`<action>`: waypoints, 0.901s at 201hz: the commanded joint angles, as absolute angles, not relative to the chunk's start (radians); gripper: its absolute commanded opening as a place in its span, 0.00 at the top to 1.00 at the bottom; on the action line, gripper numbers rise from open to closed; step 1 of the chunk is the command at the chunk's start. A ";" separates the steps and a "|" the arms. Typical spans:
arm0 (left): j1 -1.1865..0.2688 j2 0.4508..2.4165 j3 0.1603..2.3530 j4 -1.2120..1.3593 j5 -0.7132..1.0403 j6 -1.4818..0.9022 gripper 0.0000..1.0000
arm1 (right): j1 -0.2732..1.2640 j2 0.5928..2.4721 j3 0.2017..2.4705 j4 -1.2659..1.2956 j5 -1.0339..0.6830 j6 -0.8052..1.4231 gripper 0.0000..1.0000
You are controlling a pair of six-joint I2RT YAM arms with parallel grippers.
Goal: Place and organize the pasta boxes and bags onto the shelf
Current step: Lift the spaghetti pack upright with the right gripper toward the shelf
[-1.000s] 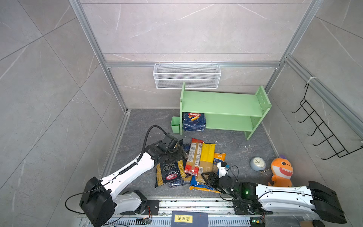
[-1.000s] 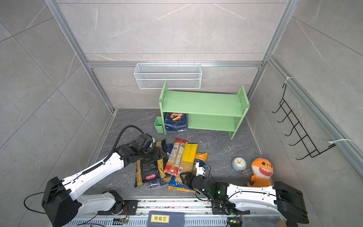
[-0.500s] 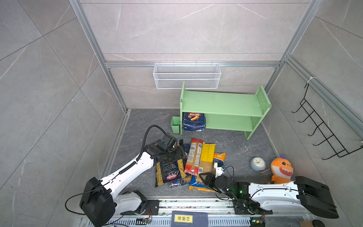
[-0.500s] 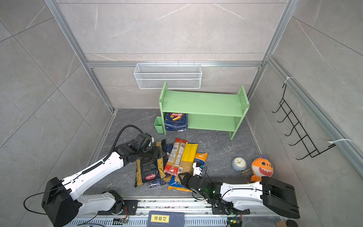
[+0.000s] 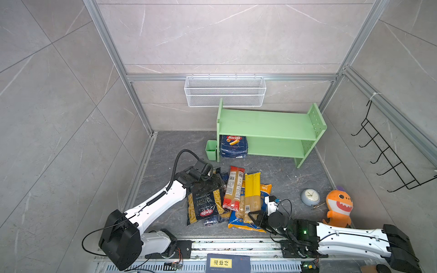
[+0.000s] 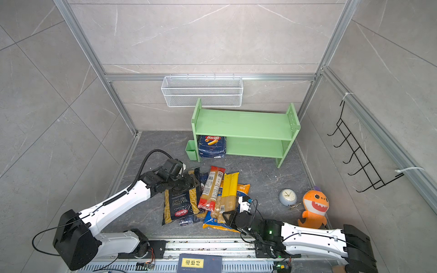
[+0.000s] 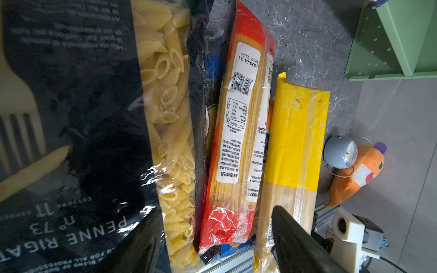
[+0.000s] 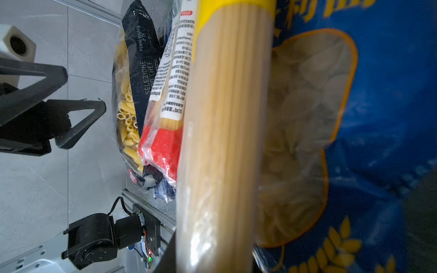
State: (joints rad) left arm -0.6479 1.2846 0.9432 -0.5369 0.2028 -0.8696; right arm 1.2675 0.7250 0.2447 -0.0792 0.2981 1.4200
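Right claw (image 5: 254,216) clamped on end of slim yellow plastic spaghetti pack (image 5: 252,189).
Left claw (image 7: 216,211) spread apart above large black plastic penne bag (image 5: 204,205).

Pasta packs heaped on the floor in front of the shelf (image 5: 267,124), with one carton shelved

The light green two-tier shelf stands upright. The dark blue Barilla carton (image 5: 233,146) sits at the left end of its lower tier. Lying flat and overlapping are the black penne bag (image 5: 204,205), a dark blue spaghetti pack (image 5: 224,176) partly under it, the red-ended spaghetti pack (image 5: 233,189) and the yellow spaghetti pack (image 5: 252,196) — these two rest on the blue-orange orecchiette bag (image 5: 241,224).
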 commanded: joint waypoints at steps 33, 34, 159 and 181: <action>-0.625 1.311 1.025 -0.511 0.220 -0.824 0.04 | 1.272 0.643 0.400 -0.200 0.336 1.261 0.82; -0.625 1.311 1.027 -0.511 0.220 -0.822 0.02 | 1.272 0.642 0.402 -0.202 0.336 1.259 0.82; -0.548 1.401 1.125 -0.488 0.271 -0.772 0.00 | 1.198 0.558 0.601 -0.417 0.376 1.110 0.80; -0.537 1.418 1.146 -0.483 0.282 -0.767 0.00 | 1.113 0.608 0.623 -0.381 0.309 1.093 0.81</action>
State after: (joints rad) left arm -0.5507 1.4040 1.0927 -0.5098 0.2455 -0.8074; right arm 1.1824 0.5842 0.5465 -0.4824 0.3138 1.1820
